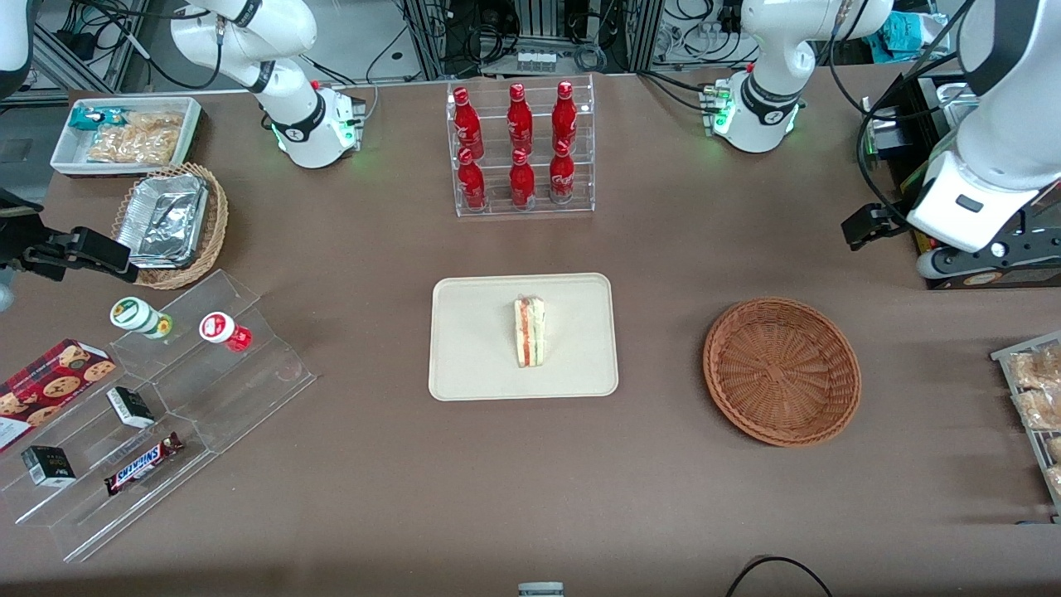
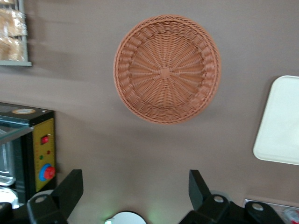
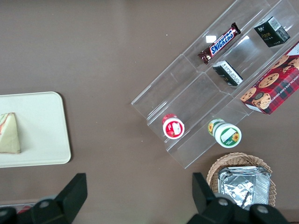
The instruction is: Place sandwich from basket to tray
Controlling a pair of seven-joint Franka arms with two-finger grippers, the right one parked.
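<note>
The sandwich (image 1: 530, 332), a wrapped white wedge with red and green layers, lies on the cream tray (image 1: 464, 365) at mid-table; the right wrist view shows the sandwich (image 3: 9, 133) on the tray (image 3: 46, 140) too. The reddish-brown round basket (image 1: 782, 371) sits beside the tray toward the working arm's end, with nothing in it. My gripper (image 1: 866, 225) hangs high above the table, farther from the front camera than the basket. In the left wrist view the gripper (image 2: 135, 186) is open, nothing between its fingers, with the basket (image 2: 167, 69) and a tray corner (image 2: 280, 121) below.
A clear rack of red bottles (image 1: 522, 149) stands farther back than the tray. Toward the parked arm's end are a stepped acrylic shelf (image 1: 166, 398) with snacks, a tan basket of foil containers (image 1: 170, 224) and a white bin (image 1: 124, 133). Bagged pastries (image 1: 1036, 398) and an appliance (image 2: 42, 154) lie at the working arm's end.
</note>
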